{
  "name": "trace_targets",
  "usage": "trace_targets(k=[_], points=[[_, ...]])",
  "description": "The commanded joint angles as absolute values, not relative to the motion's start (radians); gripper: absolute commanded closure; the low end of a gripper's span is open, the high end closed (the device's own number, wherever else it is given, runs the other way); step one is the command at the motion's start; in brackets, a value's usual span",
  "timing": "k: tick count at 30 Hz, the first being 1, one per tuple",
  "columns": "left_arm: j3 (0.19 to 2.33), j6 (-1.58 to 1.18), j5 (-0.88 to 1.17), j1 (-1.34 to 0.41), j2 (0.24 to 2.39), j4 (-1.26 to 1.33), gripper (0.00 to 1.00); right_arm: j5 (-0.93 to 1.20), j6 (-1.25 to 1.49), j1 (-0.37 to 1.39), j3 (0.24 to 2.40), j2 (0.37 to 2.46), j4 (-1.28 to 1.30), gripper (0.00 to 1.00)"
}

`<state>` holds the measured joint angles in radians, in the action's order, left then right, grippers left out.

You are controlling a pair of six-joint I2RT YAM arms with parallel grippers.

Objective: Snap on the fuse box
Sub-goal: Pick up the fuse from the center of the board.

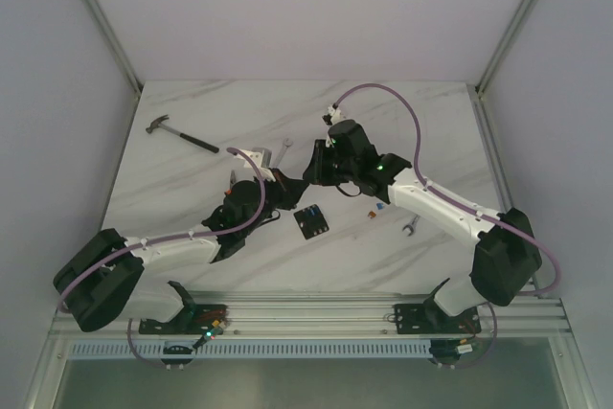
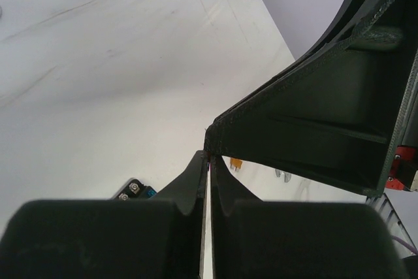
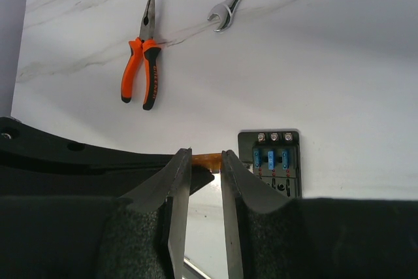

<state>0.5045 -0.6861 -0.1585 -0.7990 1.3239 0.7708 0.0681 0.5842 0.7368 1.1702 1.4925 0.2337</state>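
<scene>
The fuse box (image 1: 310, 221) is a small black block lying flat on the white table in front of both grippers. The right wrist view shows it (image 3: 273, 161) with three blue fuses, and the left wrist view shows one corner (image 2: 134, 191). My two grippers meet tip to tip above the table behind it. My right gripper (image 3: 206, 160) is shut on a small amber fuse (image 3: 208, 159) that spans its fingertips. My left gripper (image 2: 209, 159) is shut, with a sliver of colour pinched at its tips where the same fuse sits. The right finger (image 2: 313, 129) covers the right part of the left wrist view.
A hammer (image 1: 182, 135) lies at the back left and a wrench (image 1: 283, 152) behind the grippers. Orange-handled pliers (image 3: 145, 63) lie left of the grippers. Loose fuses (image 1: 371, 214) and a small wrench (image 1: 409, 228) lie right of the fuse box.
</scene>
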Motion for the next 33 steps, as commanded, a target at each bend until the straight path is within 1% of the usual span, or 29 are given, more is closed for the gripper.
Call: trace_targets(k=[1, 3, 7, 10, 12, 19, 24, 28, 33], points=[[0.518, -0.663, -0.16, -0.803, 1.313, 0.808, 0.97, 0.085, 0.588, 0.744, 1.154, 1.461, 0.207, 0.78], [0.512, -0.651, -0.16, -0.803, 1.3, 0.801, 1.0, 0.086, 0.571, 0.744, 1.154, 1.458, 0.207, 0.75], [0.498, -0.591, -0.144, -0.8, 1.26, 0.785, 1.0, 0.106, 0.52, 0.739, 1.154, 1.431, 0.207, 0.64], [0.49, -0.523, -0.078, -0.782, 1.22, 0.77, 1.0, 0.153, 0.449, 0.729, 1.158, 1.397, 0.208, 0.57], [0.49, -0.482, -0.011, -0.76, 1.193, 0.753, 1.0, 0.192, 0.394, 0.708, 1.164, 1.369, 0.22, 0.55], [0.507, -0.407, 0.344, -0.669, 1.109, 0.725, 1.0, 0.456, 0.142, 0.597, 1.147, 1.256, 0.236, 0.54], [0.564, -0.395, 0.577, -0.639, 1.114, 0.697, 1.0, 0.631, -0.031, 0.579, 1.143, 1.189, 0.261, 0.54], [0.603, -0.391, 0.682, -0.637, 1.121, 0.688, 1.0, 0.722, -0.137, 0.576, 1.154, 1.164, 0.31, 0.54], [0.639, -0.392, 0.765, -0.638, 1.123, 0.689, 1.0, 0.816, -0.229, 0.575, 1.158, 1.162, 0.362, 0.53]])
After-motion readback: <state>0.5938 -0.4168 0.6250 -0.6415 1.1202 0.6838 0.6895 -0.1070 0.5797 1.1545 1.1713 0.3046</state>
